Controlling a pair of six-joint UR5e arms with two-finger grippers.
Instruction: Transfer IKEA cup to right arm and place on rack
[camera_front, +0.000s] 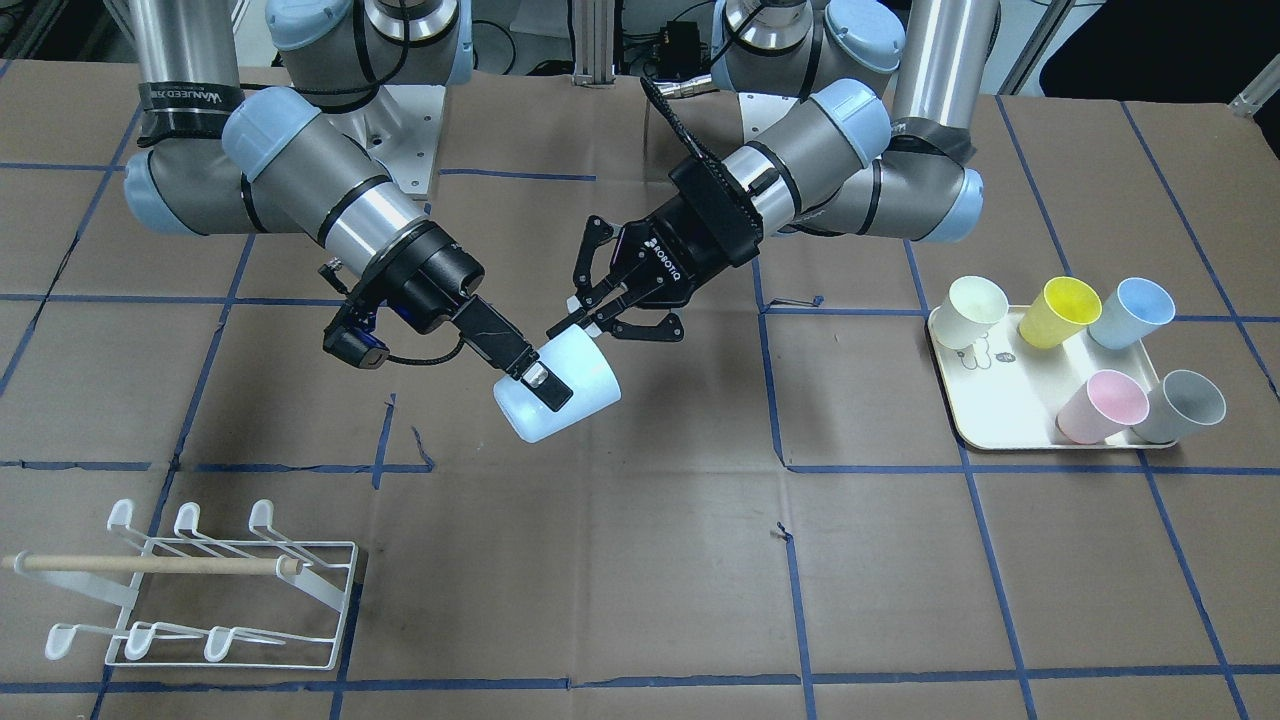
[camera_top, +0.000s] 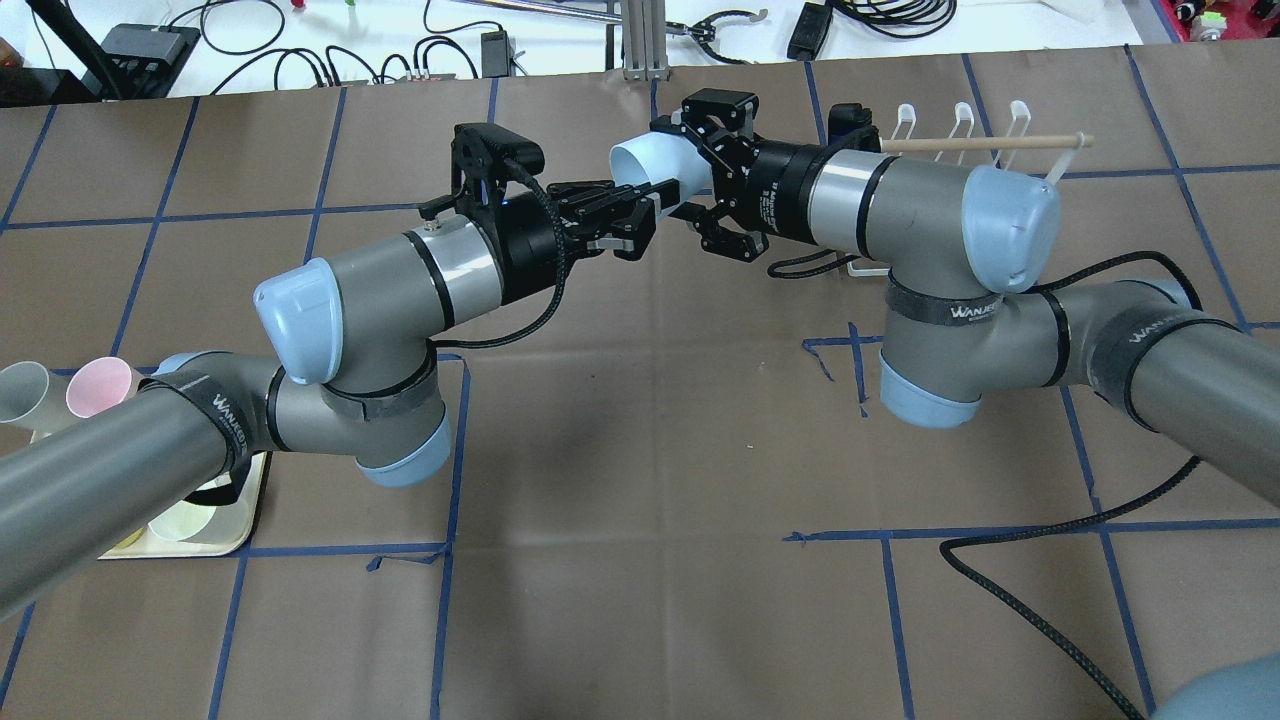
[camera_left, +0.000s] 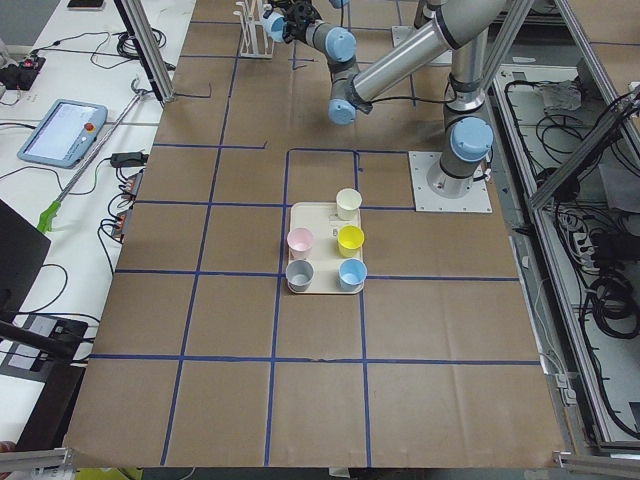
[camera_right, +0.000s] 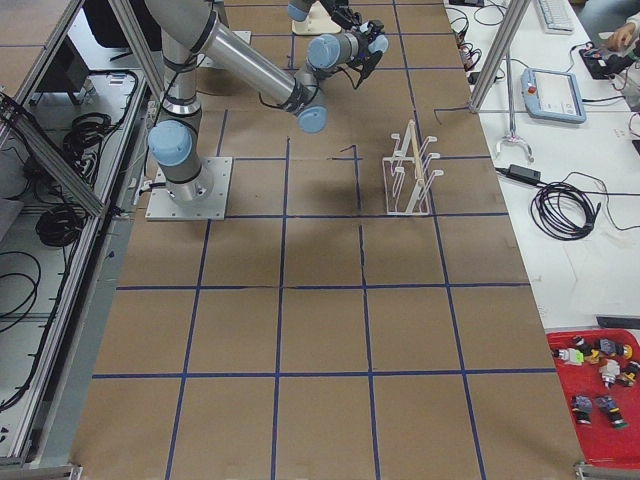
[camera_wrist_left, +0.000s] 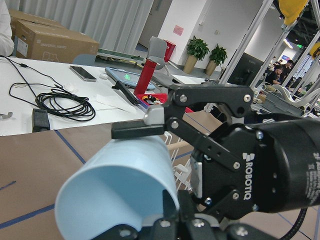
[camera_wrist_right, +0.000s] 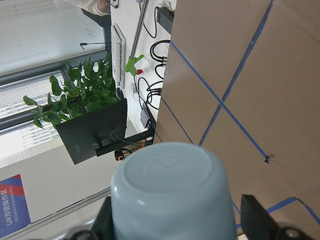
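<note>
At the lower left of the front-facing view the rack (camera_front: 215, 545) sits on the surface (camera_front: 640, 580) with a wooden dowel (camera_front: 150, 564) across it, well apart from the arms. In the overhead view the right arm (camera_front: 330, 195) covers most of it. That arm reaches in from the upper left, and its right tool (camera_front: 530, 385) straddles the cup (camera_front: 580, 385), which is in the air at frame centre. One finger lies across the cup's wall and the other is hidden beneath it. The right wrist view shows a thin sliver of surface beside one finger, so this tool is not yet clamping the cup. Just to the right, the left tool (camera_front: 585, 315) has its fingers pinched together on the cup's rim. In both side views the tools are too small to read. At the right a cream tray (camera_front: 985, 420) carries five spare cups (camera_front: 1060, 310). In the overhead view the left arm (camera_top: 100, 450) partly hides them.
</note>
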